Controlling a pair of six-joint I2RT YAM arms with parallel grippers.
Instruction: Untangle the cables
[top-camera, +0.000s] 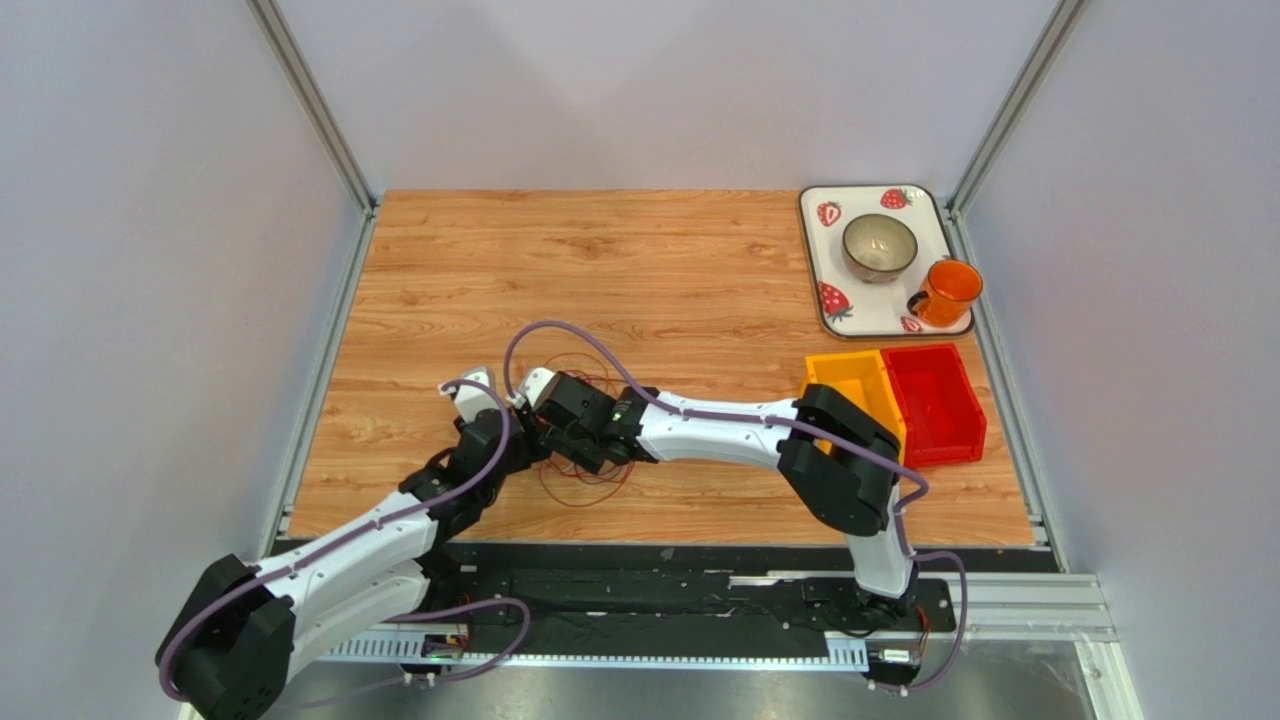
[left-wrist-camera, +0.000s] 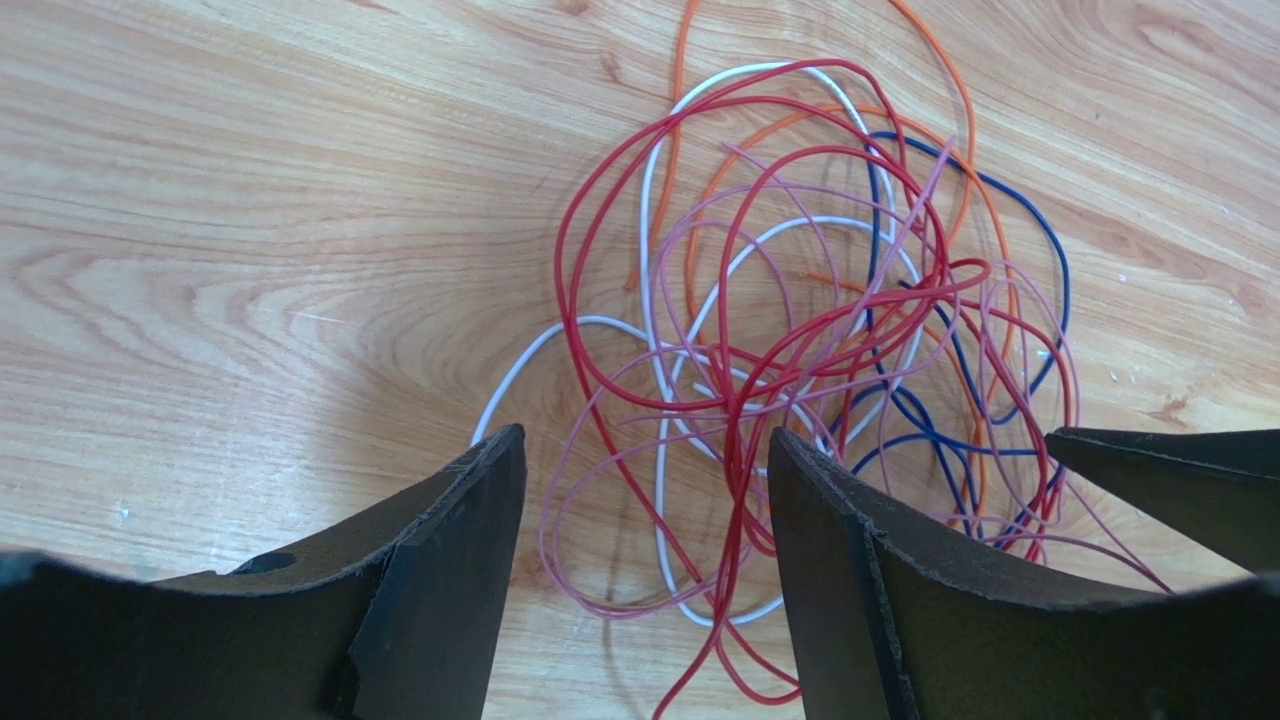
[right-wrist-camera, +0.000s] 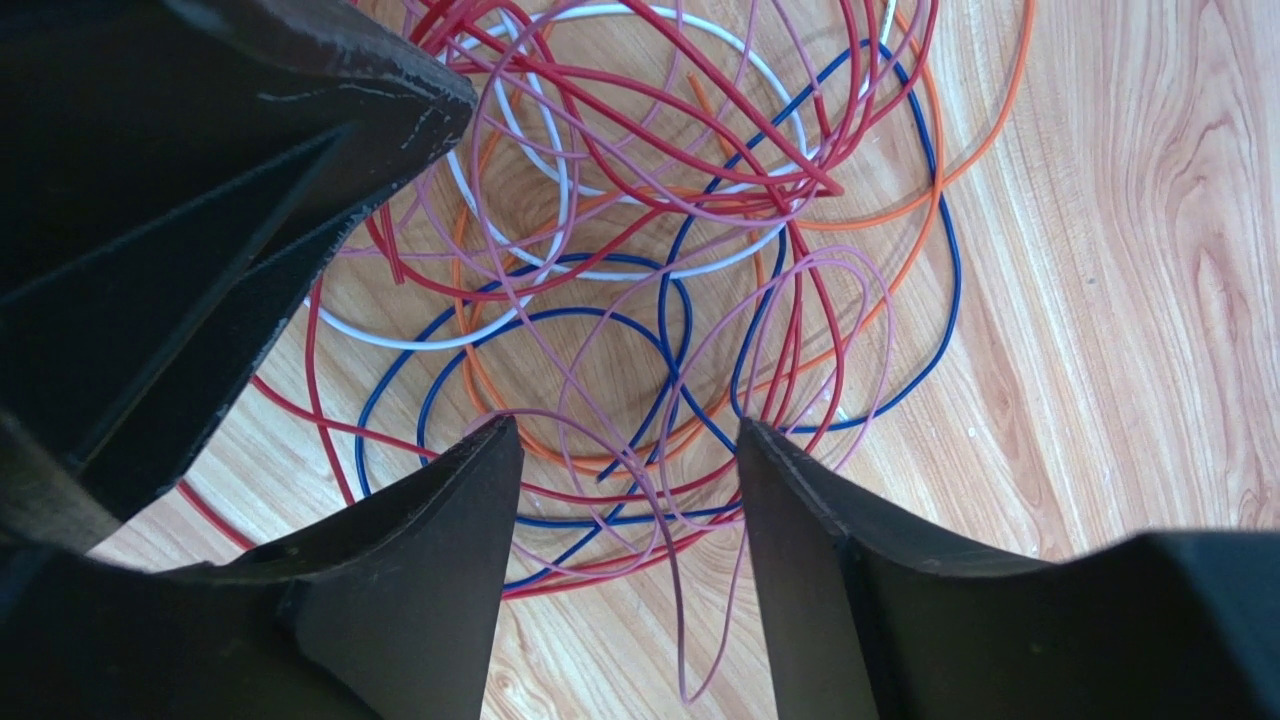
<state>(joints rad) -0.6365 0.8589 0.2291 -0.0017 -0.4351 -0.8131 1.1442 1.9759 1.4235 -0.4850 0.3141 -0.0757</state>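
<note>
The thin, limp cables (left-wrist-camera: 819, 285) looked best taken by one outer loop; the left gripper (left-wrist-camera: 643, 446) and right gripper (right-wrist-camera: 625, 435) both stood apart above them.

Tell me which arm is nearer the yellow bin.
Right. The elbow of the right arm overlaps the yellow bin in the top view; the left arm lies far to its left, past the cables.

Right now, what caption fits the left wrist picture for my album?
Open jaws above tangled red, orange, blue, pink, white cables on the table.
</note>
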